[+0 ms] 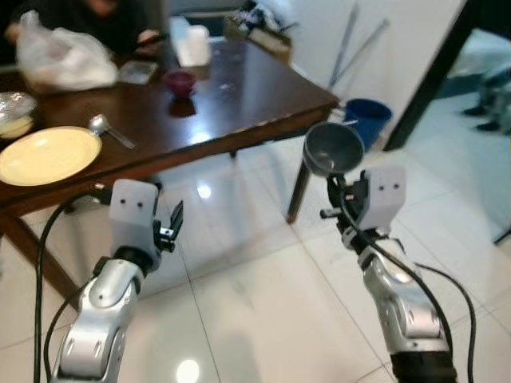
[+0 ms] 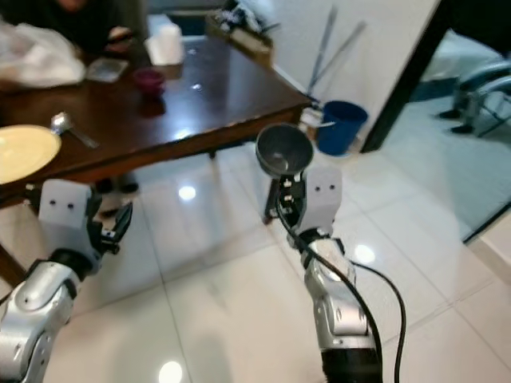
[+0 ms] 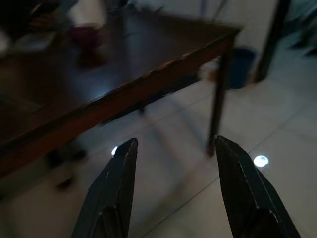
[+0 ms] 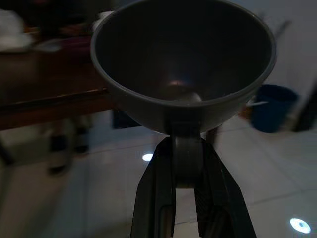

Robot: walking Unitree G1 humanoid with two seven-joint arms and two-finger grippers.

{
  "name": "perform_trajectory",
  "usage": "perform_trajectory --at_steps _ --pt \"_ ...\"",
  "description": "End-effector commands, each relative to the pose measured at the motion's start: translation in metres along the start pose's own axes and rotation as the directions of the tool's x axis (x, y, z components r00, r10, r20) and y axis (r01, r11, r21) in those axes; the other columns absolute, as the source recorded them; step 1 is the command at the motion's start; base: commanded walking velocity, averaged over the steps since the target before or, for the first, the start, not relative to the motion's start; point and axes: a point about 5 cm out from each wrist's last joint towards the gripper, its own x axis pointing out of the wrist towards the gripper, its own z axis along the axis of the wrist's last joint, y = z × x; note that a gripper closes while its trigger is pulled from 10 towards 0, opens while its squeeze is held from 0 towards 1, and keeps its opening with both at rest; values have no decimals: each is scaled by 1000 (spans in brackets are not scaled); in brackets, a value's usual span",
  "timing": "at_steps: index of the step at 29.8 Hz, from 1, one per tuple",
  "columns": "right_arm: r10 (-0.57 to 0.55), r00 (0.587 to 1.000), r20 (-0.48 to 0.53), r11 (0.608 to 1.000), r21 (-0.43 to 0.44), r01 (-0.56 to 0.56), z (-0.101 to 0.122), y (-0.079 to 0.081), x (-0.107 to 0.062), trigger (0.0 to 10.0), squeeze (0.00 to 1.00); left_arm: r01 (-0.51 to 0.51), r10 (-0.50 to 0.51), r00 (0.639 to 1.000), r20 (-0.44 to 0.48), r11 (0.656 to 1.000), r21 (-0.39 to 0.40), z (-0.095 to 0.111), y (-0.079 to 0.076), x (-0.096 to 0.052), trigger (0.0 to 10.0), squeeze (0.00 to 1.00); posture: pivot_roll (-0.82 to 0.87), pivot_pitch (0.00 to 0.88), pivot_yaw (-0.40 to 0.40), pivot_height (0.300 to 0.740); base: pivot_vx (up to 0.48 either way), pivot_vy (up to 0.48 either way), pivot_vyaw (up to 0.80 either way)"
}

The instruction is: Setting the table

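My right gripper (image 1: 335,187) is shut on a grey bowl (image 1: 332,148), holding it by its base, tilted, in the air just off the near right corner of the dark wooden table (image 1: 247,100). In the right wrist view the grey bowl (image 4: 183,64) sits clamped between the fingers (image 4: 156,193). My left gripper (image 1: 172,227) is open and empty, held over the tiled floor in front of the table. On the table lie a yellow plate (image 1: 46,155), a metal spoon (image 1: 108,129) beside it and a small dark red bowl (image 1: 180,82).
A person sits at the table's far side by a white plastic bag (image 1: 60,60). A white container (image 1: 193,45) and a covered dish (image 1: 14,112) also stand on it. A blue bucket (image 1: 368,118) and poles stand by the wall. A dark door frame (image 1: 435,76) rises at right.
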Motion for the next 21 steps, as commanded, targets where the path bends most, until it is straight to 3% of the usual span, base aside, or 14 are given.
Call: perform_trajectory --at_steps 1,21 --pt "-6 1000 3 1000 4 6 0 -1 -1 10000 0 0 0 1000 -17 1000 -3 -5 0 -2 10000 0 29 0 25 740 0 0 -788" --pt "-8 1000 7 1000 5 8 -1 0 0 10000 0 22 -22 1000 -7 1000 -1 -3 -3 2 10000 0 30 0 36 740 0 0 -788"
